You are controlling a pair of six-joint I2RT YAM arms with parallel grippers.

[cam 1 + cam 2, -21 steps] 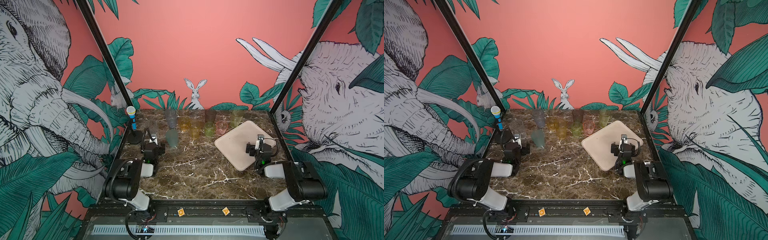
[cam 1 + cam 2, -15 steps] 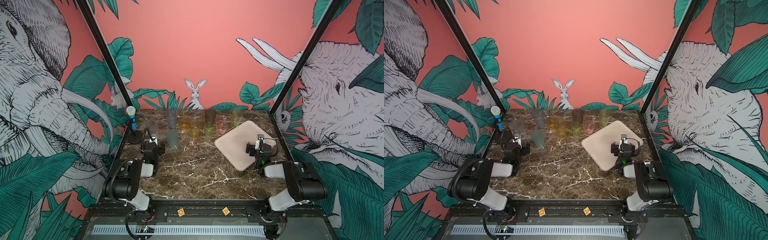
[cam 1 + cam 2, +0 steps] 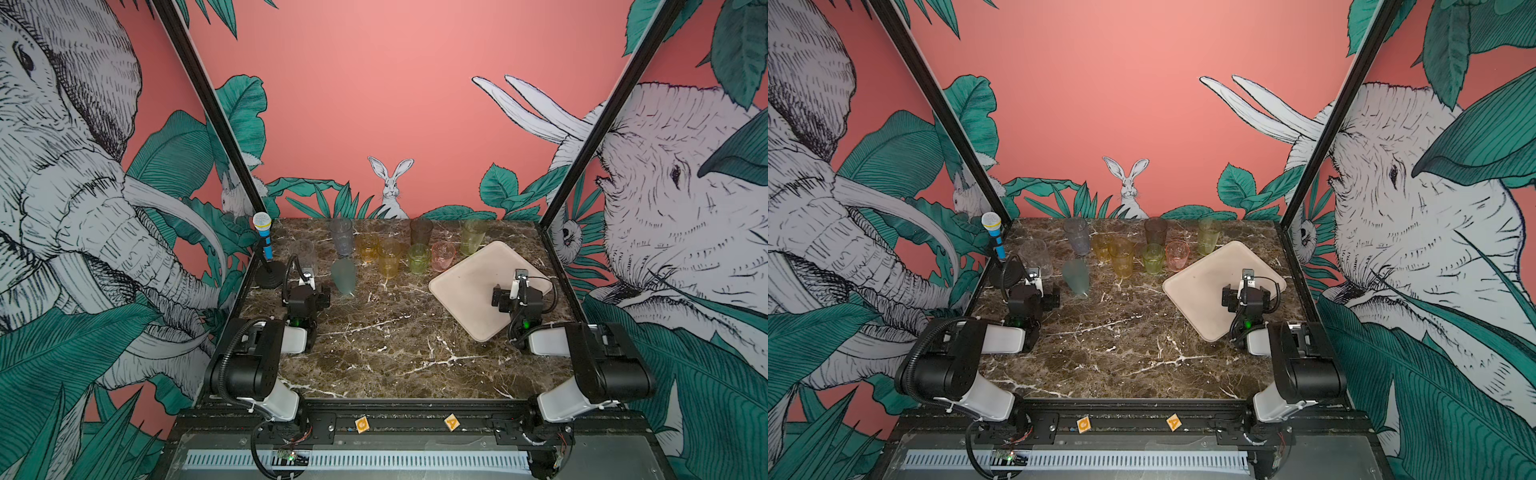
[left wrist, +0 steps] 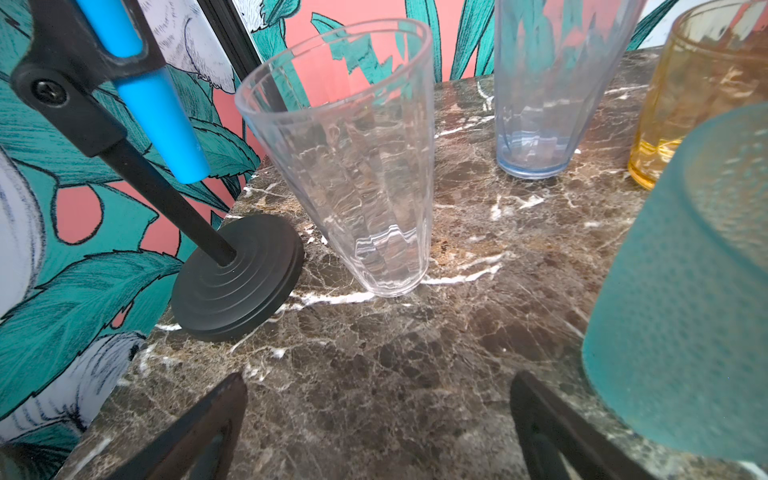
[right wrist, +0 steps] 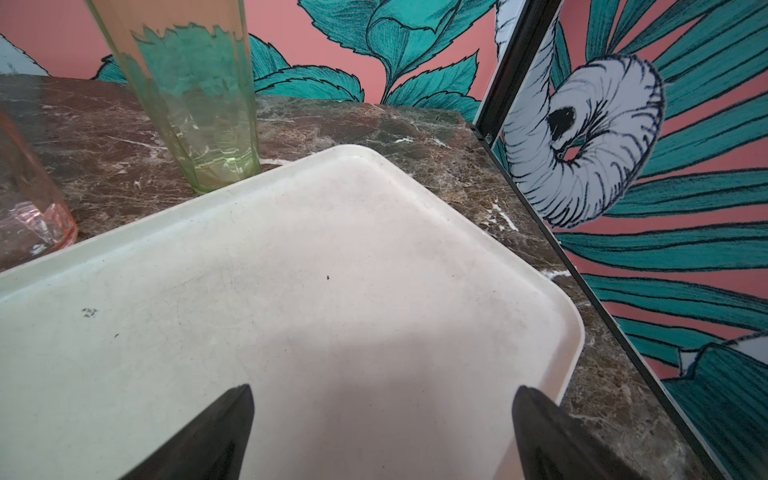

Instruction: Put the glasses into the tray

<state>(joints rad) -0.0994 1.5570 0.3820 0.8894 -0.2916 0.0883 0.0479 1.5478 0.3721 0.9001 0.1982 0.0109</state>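
Note:
Several translucent glasses stand along the back of the marble table: clear (image 3: pixel 303 249) (image 4: pixel 353 166), blue-grey (image 3: pixel 341 235) (image 4: pixel 540 104), amber (image 3: pixel 367 246), yellow (image 3: pixel 389 258), short green (image 3: pixel 418 258), pink (image 3: pixel 443 255) (image 5: pixel 29 199), smoky grey (image 3: pixel 421 231), tall green (image 3: pixel 473 235) (image 5: pixel 199 104) and frosted teal (image 3: pixel 344 276) (image 4: pixel 681 291). The cream tray (image 3: pixel 465 291) (image 5: pixel 291 291) lies at the right with nothing in it. My left gripper (image 3: pixel 306 277) (image 4: pixel 378 378) is open just in front of the clear glass. My right gripper (image 3: pixel 519 279) (image 5: pixel 384 390) hangs open over the tray.
A blue-and-yellow toy microphone (image 3: pixel 263 235) leans on a black round-based stand (image 3: pixel 269 279) (image 4: pixel 237 278) at the back left, close to the clear glass. Black frame posts (image 3: pixel 216 124) and patterned walls bound both sides. The tall green glass touches the tray's far edge.

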